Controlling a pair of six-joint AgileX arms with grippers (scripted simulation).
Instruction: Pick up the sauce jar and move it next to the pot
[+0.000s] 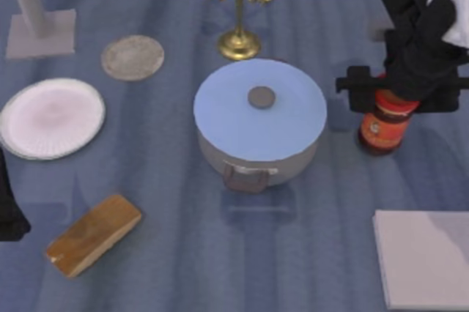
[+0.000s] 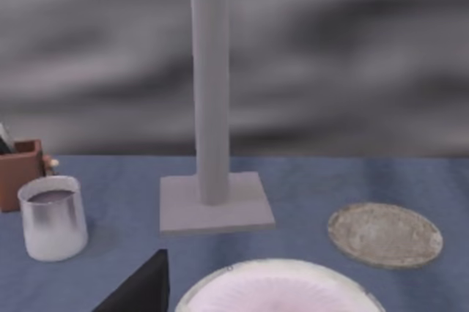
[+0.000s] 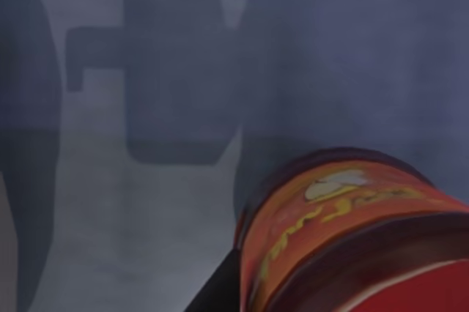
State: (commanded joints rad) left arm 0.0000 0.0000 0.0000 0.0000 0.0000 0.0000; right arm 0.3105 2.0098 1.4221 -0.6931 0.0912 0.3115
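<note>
Jar (image 1: 384,127) stands right of the pot (image 1: 259,118), a strip of bare table (image 1: 308,253) between them and open cloth in front. Right gripper (image 1: 399,91) sits directly over it, fingers closed on the lid end (label faces the wrist camera). Left arm (image 1: 9,213) is parked at the left edge.

Top view looks straight down; right wrist view sits close above the sauce jar (image 3: 352,235).

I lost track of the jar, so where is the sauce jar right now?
In the top view the sauce jar is on the table's right side, just right of the pot with a gap between them, under the right tool.
</note>
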